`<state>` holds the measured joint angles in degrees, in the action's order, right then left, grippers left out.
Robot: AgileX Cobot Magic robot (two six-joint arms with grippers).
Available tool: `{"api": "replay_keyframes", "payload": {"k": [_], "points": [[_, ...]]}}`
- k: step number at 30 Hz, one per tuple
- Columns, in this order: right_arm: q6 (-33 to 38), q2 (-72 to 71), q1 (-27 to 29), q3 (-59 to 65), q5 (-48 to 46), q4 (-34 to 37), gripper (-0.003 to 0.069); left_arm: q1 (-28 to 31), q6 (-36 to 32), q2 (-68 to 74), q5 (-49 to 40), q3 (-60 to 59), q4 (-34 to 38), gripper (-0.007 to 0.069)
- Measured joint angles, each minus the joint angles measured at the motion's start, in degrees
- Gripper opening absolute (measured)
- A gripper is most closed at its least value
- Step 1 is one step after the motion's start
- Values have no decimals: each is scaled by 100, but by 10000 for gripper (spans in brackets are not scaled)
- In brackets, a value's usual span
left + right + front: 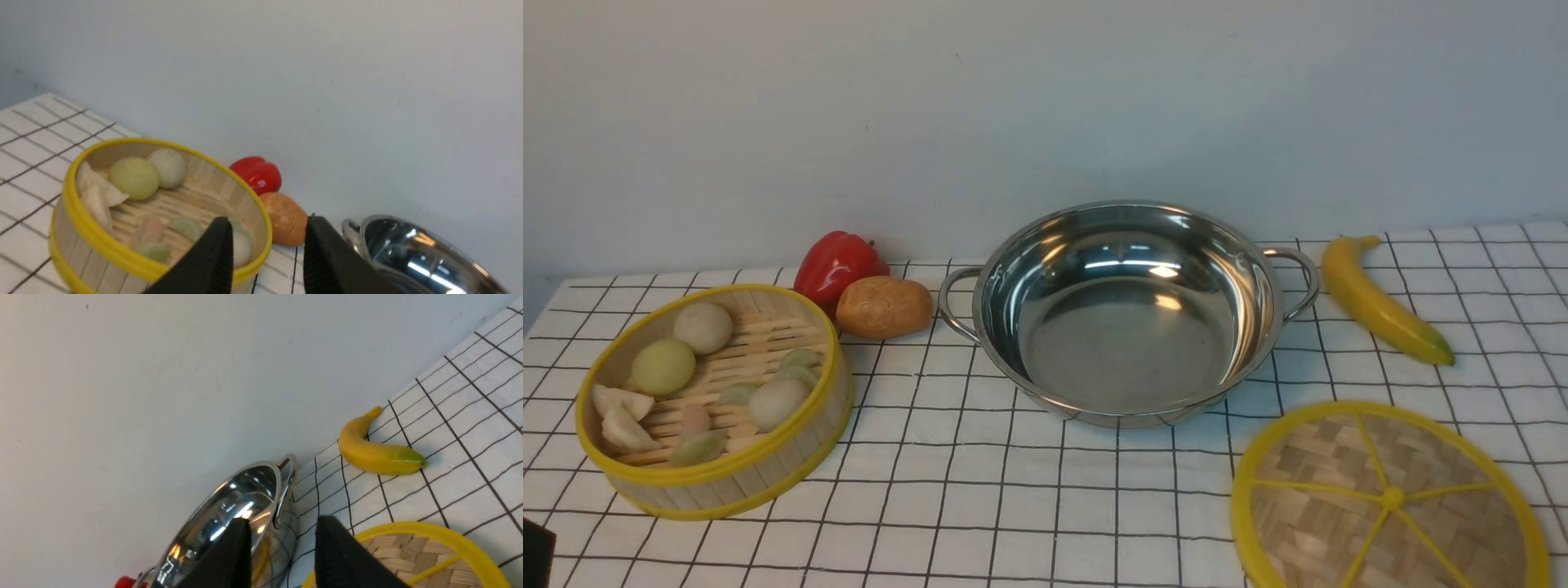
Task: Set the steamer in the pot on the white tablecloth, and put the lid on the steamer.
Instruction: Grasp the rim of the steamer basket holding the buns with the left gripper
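Note:
The steamer [715, 400], a yellow-rimmed bamboo basket with buns and dumplings inside, stands at the left of the white tablecloth [980, 506]. The empty steel pot [1127, 314] sits in the middle, towards the wall. The woven lid [1388, 498] lies flat at the front right. In the left wrist view my left gripper [267, 228] is open and empty, with the steamer [81, 228] just beyond its fingers and the pot [408, 253] to one side. My right gripper [282, 528] is open and empty, facing the pot [229, 506] and the lid [429, 555]. Neither arm shows clearly in the front view.
A red pepper [837, 261] and a brown potato [884, 306] lie between the steamer and the pot's left handle. A banana [1380, 302] lies right of the pot, behind the lid. A plain wall closes off the back of the table.

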<state>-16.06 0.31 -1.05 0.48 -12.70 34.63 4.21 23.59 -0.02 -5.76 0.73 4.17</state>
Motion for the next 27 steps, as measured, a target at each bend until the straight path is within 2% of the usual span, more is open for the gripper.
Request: {"api": "replay_keyframes", "payload": {"k": [11, 19, 23, 27], "points": [[-15, 0, 0, 0, 40, 645, 242, 0, 1, 0, 2142, 0, -2, 243], [-15, 0, 0, 0, 40, 693, 242, 0, -4, 0, 3225, 0, -40, 243], [-15, 0, 0, 0, 40, 705, 242, 0, -94, 0, 3386, 68, -197, 243], [-15, 0, 0, 0, 41, 714, 242, 0, -717, 4, 2940, 533, -375, 243]]}}
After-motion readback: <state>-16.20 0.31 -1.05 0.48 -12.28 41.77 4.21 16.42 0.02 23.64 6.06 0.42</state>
